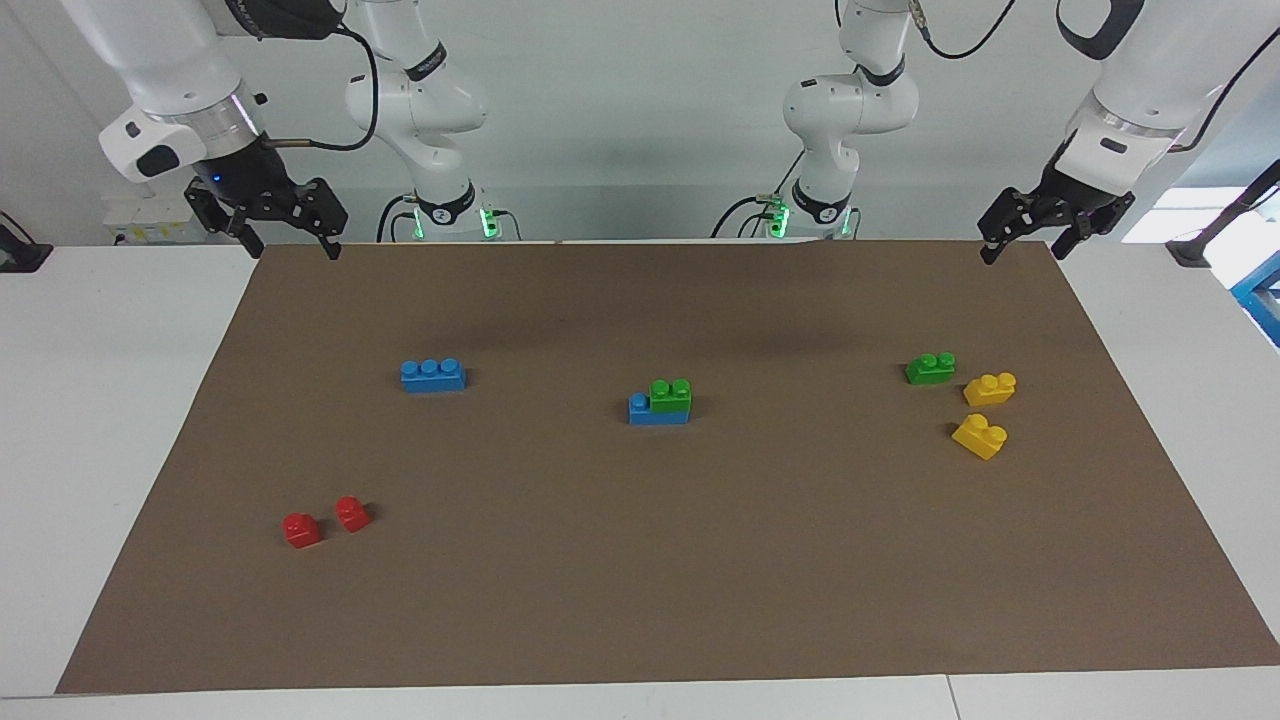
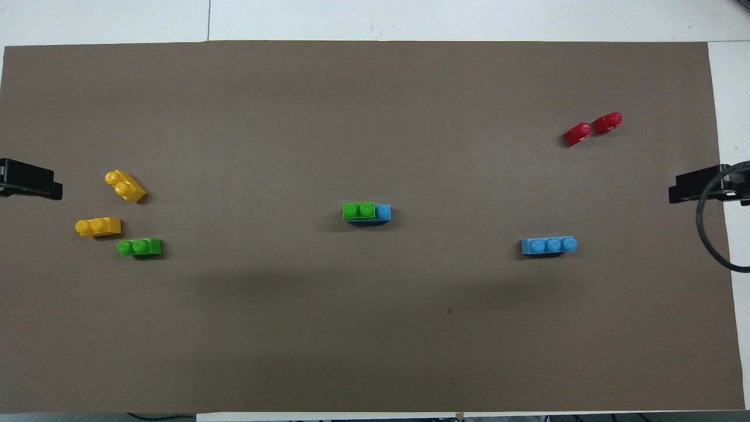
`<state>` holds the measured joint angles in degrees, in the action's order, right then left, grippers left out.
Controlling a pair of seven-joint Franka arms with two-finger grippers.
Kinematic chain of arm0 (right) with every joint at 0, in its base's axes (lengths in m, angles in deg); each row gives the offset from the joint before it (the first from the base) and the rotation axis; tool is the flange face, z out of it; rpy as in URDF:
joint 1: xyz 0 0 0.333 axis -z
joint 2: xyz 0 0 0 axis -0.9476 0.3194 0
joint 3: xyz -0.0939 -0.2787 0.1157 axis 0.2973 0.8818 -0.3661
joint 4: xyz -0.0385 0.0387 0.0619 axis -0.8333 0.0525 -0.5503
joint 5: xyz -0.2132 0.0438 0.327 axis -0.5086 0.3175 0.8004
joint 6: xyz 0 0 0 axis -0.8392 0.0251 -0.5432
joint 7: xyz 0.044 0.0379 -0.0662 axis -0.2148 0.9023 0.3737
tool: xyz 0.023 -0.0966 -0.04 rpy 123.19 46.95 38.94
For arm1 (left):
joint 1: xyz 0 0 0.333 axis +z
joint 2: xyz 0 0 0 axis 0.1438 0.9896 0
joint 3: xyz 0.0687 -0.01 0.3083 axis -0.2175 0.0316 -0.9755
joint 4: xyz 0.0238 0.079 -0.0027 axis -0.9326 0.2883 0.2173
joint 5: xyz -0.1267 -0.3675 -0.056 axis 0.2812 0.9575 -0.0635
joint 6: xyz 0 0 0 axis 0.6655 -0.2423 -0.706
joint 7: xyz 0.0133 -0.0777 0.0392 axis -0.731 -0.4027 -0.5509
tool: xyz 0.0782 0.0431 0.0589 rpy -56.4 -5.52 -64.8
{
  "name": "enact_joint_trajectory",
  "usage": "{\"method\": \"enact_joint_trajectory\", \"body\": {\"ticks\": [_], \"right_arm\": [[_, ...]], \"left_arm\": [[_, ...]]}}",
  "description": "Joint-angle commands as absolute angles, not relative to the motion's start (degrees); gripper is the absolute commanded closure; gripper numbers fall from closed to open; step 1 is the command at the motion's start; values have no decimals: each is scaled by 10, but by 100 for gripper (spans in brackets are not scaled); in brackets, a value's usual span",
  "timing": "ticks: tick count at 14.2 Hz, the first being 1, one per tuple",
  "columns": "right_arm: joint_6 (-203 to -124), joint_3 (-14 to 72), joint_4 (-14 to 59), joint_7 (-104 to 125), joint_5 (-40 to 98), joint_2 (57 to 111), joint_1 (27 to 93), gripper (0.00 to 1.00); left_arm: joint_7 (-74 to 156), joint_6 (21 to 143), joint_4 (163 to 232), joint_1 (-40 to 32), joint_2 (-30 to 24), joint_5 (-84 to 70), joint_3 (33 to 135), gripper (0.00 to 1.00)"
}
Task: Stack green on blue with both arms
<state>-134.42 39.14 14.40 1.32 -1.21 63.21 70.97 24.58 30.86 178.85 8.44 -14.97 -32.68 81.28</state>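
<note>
- Facing view: your landmark is the finished stack at mid-surface, a green brick (image 1: 670, 395) seated on a blue brick (image 1: 657, 411), one blue stud left bare.
- The loose green brick (image 1: 930, 368) lies toward the left arm's end from that stack, just beside two yellow bricks (image 1: 985, 412); its long axis runs roughly along the surface's length.
- The loose blue brick (image 1: 433, 375) lies toward the right arm's end from the stack, long axis the same way.
- Your left end effector (image 1: 1026, 232) hangs released and empty by the middle of the mat's short end, on the loose green's side of the stack. It's the nearer arm for that brick.
- Your right end effector (image 1: 276, 221) hangs released, empty, by the middle of the other short end, on the loose blue's side.
- Overhead view: loose green brick (image 2: 139, 247), stack (image 2: 366, 211) and loose blue brick (image 2: 549, 245) lie in a rough line along the surface.
- Left end effector (image 2: 29, 180) and right end effector (image 2: 697, 186) show only as dark tips at the edges.
- Judgement: a second pair is there for stacking if you want it; two red bricks (image 2: 593, 128) sit clear.
</note>
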Motion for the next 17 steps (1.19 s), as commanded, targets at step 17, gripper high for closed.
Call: {"method": "enact_joint_trajectory", "body": {"ticks": [17], "right_arm": [[-1347, 387, 174, 40, -30, 616, 711, 0]], "left_arm": [[251, 302, 1783, 88, -148, -319, 814, 0]]}}
